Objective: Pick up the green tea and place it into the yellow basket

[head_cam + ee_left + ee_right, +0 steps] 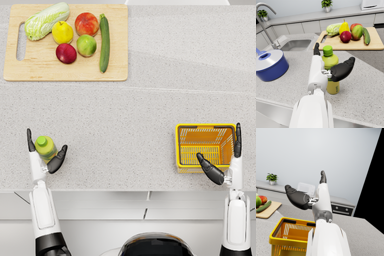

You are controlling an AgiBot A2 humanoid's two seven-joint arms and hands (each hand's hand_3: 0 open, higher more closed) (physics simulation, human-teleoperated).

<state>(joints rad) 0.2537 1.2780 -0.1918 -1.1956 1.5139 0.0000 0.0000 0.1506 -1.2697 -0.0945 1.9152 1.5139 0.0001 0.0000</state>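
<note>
The green tea bottle (330, 70), upright on the counter far left of the yellow basket (205, 148), looks rigid, smooth, likely slippery; the left hand (337, 70) brackets its middle with spread fingers, contact unclear, while the right hand (225, 160) hangs open, empty.

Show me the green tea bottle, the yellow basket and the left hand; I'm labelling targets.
green tea bottle (330, 60): left wrist view, on its shoulder below the cap.
yellow basket (205, 126): head view, on its far rim.
left hand (339, 70): left wrist view, on the dark palm beside the bottle.
</note>
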